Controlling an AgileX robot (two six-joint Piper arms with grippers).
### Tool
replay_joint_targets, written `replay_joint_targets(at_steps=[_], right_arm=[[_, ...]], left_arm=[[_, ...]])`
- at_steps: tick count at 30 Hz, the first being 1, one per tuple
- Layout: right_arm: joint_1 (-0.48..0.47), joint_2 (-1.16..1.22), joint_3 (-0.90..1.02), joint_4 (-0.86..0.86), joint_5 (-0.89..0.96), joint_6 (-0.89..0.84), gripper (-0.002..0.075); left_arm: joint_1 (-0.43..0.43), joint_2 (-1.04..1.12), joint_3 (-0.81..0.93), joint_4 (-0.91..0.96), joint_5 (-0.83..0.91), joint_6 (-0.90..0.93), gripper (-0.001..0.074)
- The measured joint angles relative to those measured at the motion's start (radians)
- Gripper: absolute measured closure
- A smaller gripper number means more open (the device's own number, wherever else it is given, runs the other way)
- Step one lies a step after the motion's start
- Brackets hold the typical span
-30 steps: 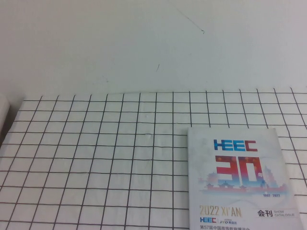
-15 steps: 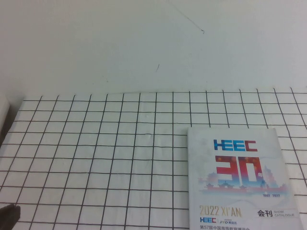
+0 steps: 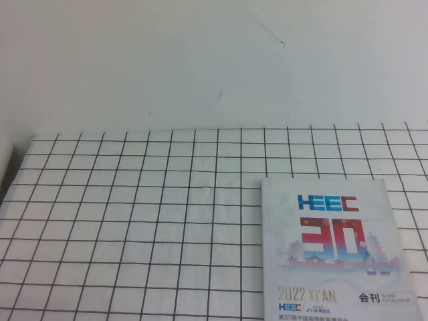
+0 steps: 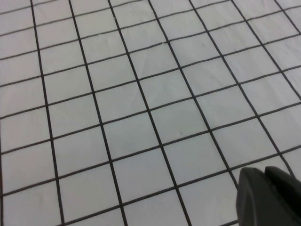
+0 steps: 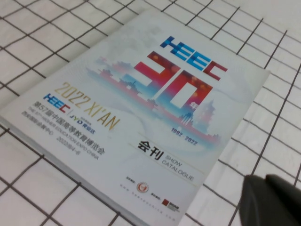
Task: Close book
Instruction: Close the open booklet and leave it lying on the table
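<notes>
The book (image 3: 331, 251) lies shut and flat on the checkered cloth (image 3: 134, 221) at the front right, cover up, showing "HEEC 30" and "2022 XI'AN". In the right wrist view the same book (image 5: 136, 108) fills the middle, and my right gripper (image 5: 270, 195) hangs just off its corner, fingers together and holding nothing. My left gripper (image 4: 269, 190) hovers over bare cloth squares (image 4: 141, 103), also shut and empty. Neither gripper shows in the high view.
The black-grid cloth covers the table to its back edge; a plain white wall stands beyond it. A pale object (image 3: 3, 152) pokes in at the left edge. The book's front edge runs out of the high view.
Half a second ago a dark tip of the left arm showed at the high view's lower left corner; it has gone out of view. The book has not moved.
</notes>
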State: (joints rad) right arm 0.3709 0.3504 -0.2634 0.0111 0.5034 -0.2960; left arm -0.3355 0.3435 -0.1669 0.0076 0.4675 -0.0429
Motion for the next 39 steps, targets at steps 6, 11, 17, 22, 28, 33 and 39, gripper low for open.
replay_joint_targets(at_steps=[6,11,17,22,28,33,39], right_arm=[[0.000,0.000,0.030,0.000,0.029,0.000,0.0729],[0.000,0.000,0.034,0.000,0.058,0.000,0.0729],[0.000,0.000,0.034,-0.002,0.063,0.000,0.0729],[0.000,0.000,0.034,-0.004,0.063,0.000,0.0729],[0.000,0.000,0.034,-0.004,0.064,0.000,0.0729],[0.000,0.000,0.034,-0.004,0.065,0.000,0.0729],[0.000,0.000,0.034,-0.004,0.065,0.000,0.0729]], left_arm=[[0.000,-0.074,0.040,-0.037,-0.035,0.000,0.0738],[0.011,-0.222,0.077,-0.042,-0.051,0.005,0.0738],[0.134,-0.338,0.179,-0.031,-0.141,0.007,0.0738],[0.242,-0.352,0.185,-0.031,-0.160,0.007,0.0738],[0.270,-0.354,0.185,-0.031,-0.153,0.007,0.0738],[0.270,-0.354,0.185,-0.031,-0.153,0.007,0.0738],[0.270,-0.355,0.185,-0.031,-0.151,0.007,0.0738]])
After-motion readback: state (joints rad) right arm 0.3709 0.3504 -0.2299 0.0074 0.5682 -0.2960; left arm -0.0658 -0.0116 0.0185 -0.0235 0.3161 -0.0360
